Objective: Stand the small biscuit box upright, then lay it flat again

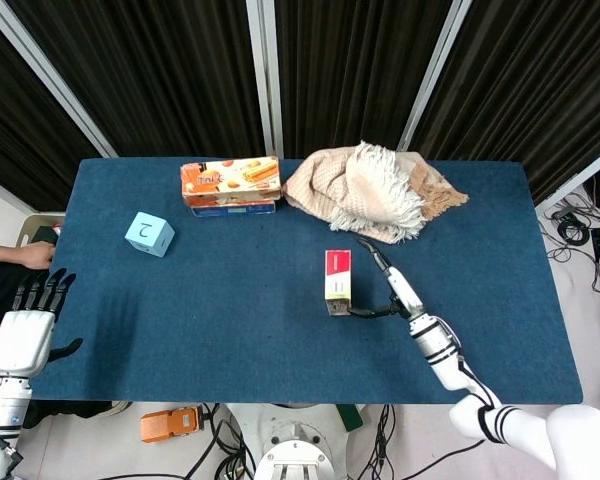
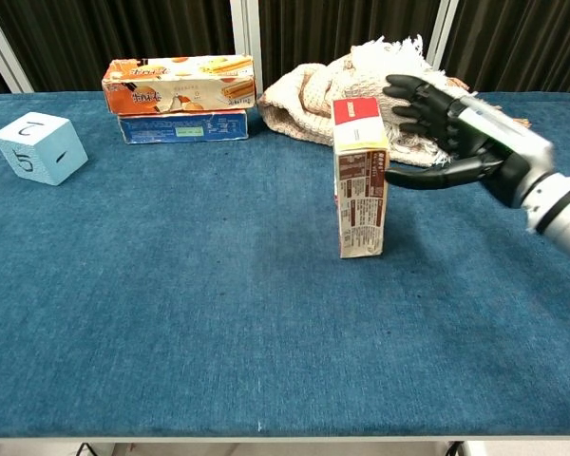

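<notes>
The small biscuit box (image 2: 360, 176) stands upright on the blue counter (image 2: 171, 313) just in front of the fringed cloth (image 2: 361, 76), my right hand (image 2: 451, 133) spread open and empty just beside it, my left hand (image 1: 25, 335) open at the counter's near-left edge.

Even, bright overhead lighting in both views; shadows soft and short. Black curtains (image 1: 360, 70) stay dark, no glare. Focus sharp except on the right hand and wrist, blurred in the chest view. Slight wide-angle bending at head view edges.
</notes>
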You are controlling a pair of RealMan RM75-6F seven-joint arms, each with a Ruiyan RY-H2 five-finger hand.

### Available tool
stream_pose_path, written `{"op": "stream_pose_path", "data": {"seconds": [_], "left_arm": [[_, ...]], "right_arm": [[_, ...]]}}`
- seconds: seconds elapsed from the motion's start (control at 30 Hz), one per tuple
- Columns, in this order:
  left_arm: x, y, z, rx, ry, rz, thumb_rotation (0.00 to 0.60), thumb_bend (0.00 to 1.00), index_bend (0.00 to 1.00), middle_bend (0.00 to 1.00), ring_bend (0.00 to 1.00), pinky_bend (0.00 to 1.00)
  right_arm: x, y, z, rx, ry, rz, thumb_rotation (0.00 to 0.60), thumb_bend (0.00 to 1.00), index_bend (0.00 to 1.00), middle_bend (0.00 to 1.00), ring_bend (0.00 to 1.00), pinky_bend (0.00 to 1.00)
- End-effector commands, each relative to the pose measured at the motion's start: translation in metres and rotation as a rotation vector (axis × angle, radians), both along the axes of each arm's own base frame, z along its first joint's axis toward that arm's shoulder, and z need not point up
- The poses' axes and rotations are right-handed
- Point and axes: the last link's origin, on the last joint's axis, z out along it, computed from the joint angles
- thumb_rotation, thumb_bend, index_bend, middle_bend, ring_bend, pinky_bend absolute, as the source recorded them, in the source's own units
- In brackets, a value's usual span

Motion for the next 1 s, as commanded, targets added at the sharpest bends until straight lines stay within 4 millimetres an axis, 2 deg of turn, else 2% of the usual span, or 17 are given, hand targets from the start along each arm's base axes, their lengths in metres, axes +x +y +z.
{"op": "stream_pose_path", "data": {"seconds": [0.03, 0.2, 0.3, 0.43, 0.6, 0.73, 0.83, 1.0], "left_arm": [[0.001, 0.001, -0.001, -0.001, -0.002, -0.004, 0.600, 0.00, 0.07, 0.05, 0.00, 0.00], [0.002, 0.003, -0.003, -0.008, -0.003, -0.012, 0.600, 0.00, 0.07, 0.05, 0.00, 0.00], [0.004, 0.004, -0.003, -0.013, -0.001, -0.016, 0.600, 0.00, 0.07, 0.05, 0.00, 0.00], [0.005, 0.004, -0.003, -0.013, 0.002, -0.022, 0.600, 0.00, 0.07, 0.05, 0.00, 0.00], [0.005, 0.003, -0.003, -0.016, 0.004, -0.019, 0.600, 0.00, 0.07, 0.05, 0.00, 0.00], [0.005, 0.002, -0.003, -0.017, 0.003, -0.017, 0.600, 0.00, 0.07, 0.05, 0.00, 0.00], [0.004, 0.001, -0.002, -0.015, 0.004, -0.014, 0.600, 0.00, 0.07, 0.05, 0.00, 0.00], [0.001, -0.001, -0.002, -0.014, 0.002, -0.006, 0.600, 0.00, 0.07, 0.05, 0.00, 0.00]], "right_arm": [[-0.001, 0.008, 0.044, -0.058, 0.137, 0.043, 0.512, 0.13, 0.00, 0.00, 0.00, 0.00], [0.018, 0.015, 0.087, -0.085, 0.292, 0.075, 0.514, 0.11, 0.00, 0.00, 0.00, 0.00], [0.040, 0.014, 0.111, -0.086, 0.429, 0.093, 0.515, 0.11, 0.00, 0.00, 0.00, 0.00], [0.067, 0.013, 0.125, -0.044, 0.612, 0.103, 0.513, 0.07, 0.00, 0.00, 0.00, 0.00], [0.100, 0.010, 0.120, 0.010, 0.734, 0.101, 0.510, 0.07, 0.00, 0.00, 0.00, 0.00], [0.115, 0.004, 0.106, 0.037, 0.838, 0.090, 0.507, 0.06, 0.00, 0.00, 0.00, 0.00], [0.126, 0.002, 0.091, 0.069, 0.879, 0.085, 0.506, 0.06, 0.00, 0.00, 0.00, 0.00], [0.140, -0.002, 0.077, 0.073, 0.938, 0.080, 0.503, 0.06, 0.00, 0.00, 0.00, 0.00]]}}
